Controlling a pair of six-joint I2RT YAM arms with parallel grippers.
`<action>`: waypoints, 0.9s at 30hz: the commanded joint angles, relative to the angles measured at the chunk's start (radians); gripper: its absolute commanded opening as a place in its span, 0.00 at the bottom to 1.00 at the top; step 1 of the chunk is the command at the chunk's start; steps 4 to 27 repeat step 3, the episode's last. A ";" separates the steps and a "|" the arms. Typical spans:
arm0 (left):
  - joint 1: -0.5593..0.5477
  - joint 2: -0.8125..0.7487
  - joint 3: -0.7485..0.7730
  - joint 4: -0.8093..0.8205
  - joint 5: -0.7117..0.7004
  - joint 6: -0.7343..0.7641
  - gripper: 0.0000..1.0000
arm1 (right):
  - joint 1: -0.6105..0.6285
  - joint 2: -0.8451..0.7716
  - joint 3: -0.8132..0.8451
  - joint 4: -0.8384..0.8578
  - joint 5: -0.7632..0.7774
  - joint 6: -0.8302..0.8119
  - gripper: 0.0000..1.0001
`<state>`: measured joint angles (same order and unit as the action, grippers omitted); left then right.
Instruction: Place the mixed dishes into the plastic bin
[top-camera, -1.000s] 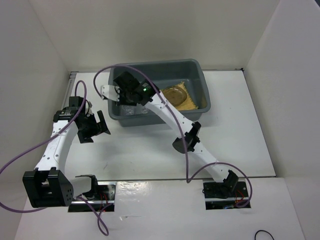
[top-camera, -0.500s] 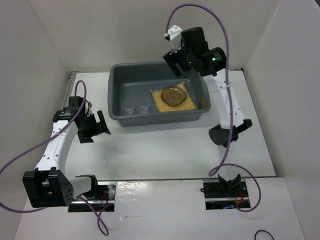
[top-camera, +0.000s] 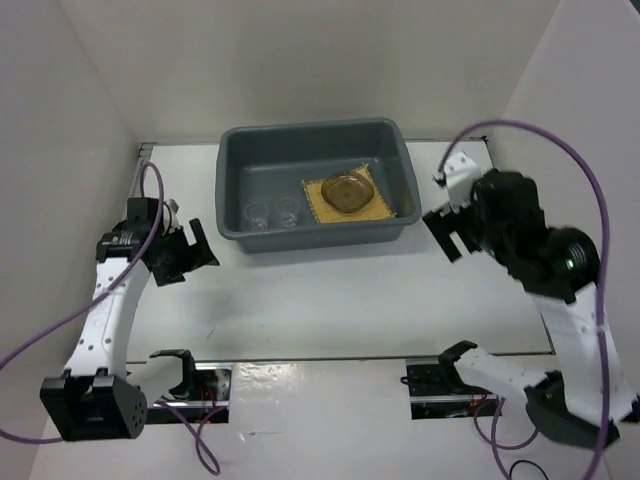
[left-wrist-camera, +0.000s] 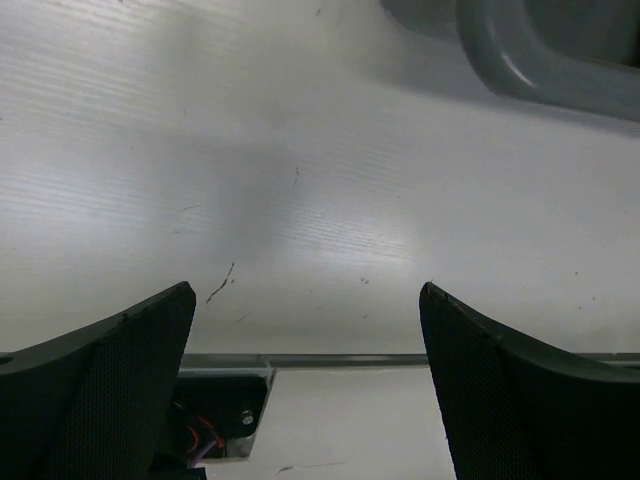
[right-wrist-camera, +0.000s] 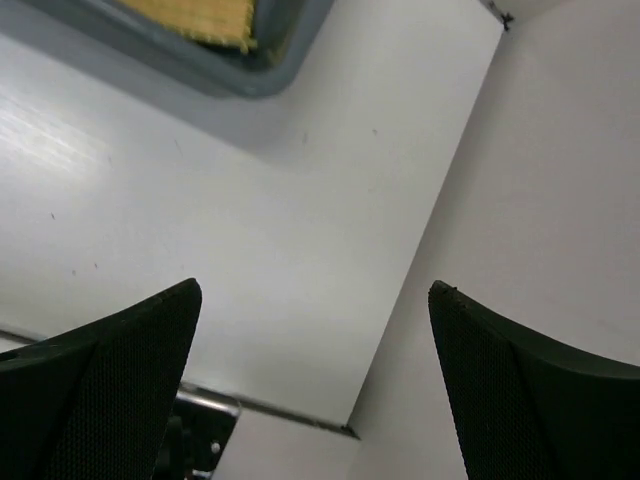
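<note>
From above, the large dark grey rectangular plastic bin sits at the far side of the white bench. Inside it, toward the right end, lies the square yellow woven bamboo mat, flat on the bin floor, with a small round amber-brown translucent saucer resting on top of it. Two small clear glass cups stand upright side by side near the bin's front wall, left of the mat. The left claw hangs just off the bin's near-left corner, spread wide and carrying nothing. The right claw is raised just beyond the bin's right end, likewise spread apart and empty.

Looking through the left wrist camera, the left claw is released: its two dark fingers stand far apart at the bottom corners with only scuffed bench between them. A curved bit of the bin's flared rim shows at the upper right.

From the right wrist camera, the right claw is released too, its fingers splayed over bare bench with nothing in them. The bin's rounded corner shows along the top edge, a strip of the yellow mat visible inside it. A white side wall rises on the right.
</note>
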<state>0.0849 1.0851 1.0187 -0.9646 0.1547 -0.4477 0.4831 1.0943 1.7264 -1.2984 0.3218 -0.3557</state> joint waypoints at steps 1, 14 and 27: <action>0.007 -0.103 0.012 0.012 -0.001 0.014 0.99 | -0.029 -0.106 -0.138 -0.001 0.023 0.008 0.99; 0.007 -0.170 0.012 0.012 -0.001 -0.005 0.99 | -0.043 -0.196 -0.229 -0.001 0.011 -0.002 0.99; 0.007 -0.170 0.012 0.012 -0.001 -0.005 0.99 | -0.043 -0.196 -0.229 -0.001 0.011 -0.002 0.99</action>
